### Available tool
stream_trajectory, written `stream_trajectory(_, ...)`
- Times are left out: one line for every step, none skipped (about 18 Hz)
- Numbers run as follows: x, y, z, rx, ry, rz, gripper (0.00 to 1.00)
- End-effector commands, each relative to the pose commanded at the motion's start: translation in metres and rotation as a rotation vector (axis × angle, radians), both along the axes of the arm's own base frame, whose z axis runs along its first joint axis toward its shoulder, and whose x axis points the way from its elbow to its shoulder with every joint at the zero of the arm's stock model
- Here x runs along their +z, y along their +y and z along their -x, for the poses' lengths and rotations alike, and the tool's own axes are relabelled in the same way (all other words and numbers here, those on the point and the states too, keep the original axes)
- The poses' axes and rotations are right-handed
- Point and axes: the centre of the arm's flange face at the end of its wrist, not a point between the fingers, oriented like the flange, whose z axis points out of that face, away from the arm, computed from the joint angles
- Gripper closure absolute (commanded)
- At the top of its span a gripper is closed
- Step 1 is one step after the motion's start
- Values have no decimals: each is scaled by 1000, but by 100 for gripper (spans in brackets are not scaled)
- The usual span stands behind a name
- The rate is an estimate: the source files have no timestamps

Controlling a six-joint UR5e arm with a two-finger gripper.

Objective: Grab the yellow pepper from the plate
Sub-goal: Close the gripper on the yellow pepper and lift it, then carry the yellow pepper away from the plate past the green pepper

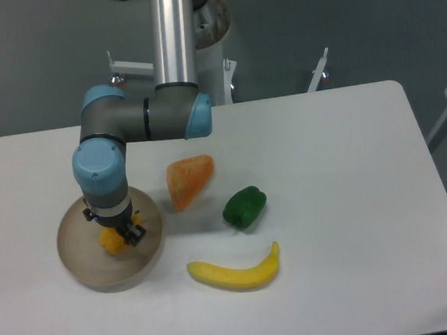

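No writing is readable. The hand (117, 236) reaches straight down into the plate (77, 268), right over the yellow pepper (112, 241), hiding most of it; whether its fingers are spread or pinching the pepper cannot be told. The pepper lies near the plate's middle.

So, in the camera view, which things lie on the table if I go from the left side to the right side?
plate with the yellow pepper in it under the claw → orange wedge → green pepper. The banana spans the last two, so its place is unclear.
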Motion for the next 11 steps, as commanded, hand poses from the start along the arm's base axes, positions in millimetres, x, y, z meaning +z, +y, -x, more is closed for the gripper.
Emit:
stream_trajectory(12, -2, 2, 4, 1, -17, 100)
stream_trajectory(24, -5, 5, 9, 4, -34, 100)
stream_trajectory(36, -8, 11, 20, 7, -46, 100)
stream_trajectory(47, -13, 18, 29, 16, -59, 99)
stream_trajectory(56, -17, 24, 28, 25, -73, 98)
stream_trajectory(65, -22, 35, 22, 31, -84, 97)
stream_trajectory(72, -26, 46, 21, 37, -94, 97)
stream_trajectory(83, -32, 63, 29, 46, -111, 96)
stream_trajectory(91, -36, 78, 45, 50, -122, 96)
stream_trajectory(100, -42, 102, 70, 59, -127, 96)
stream_trajectory(103, -48, 121, 81, 59, -117, 97)
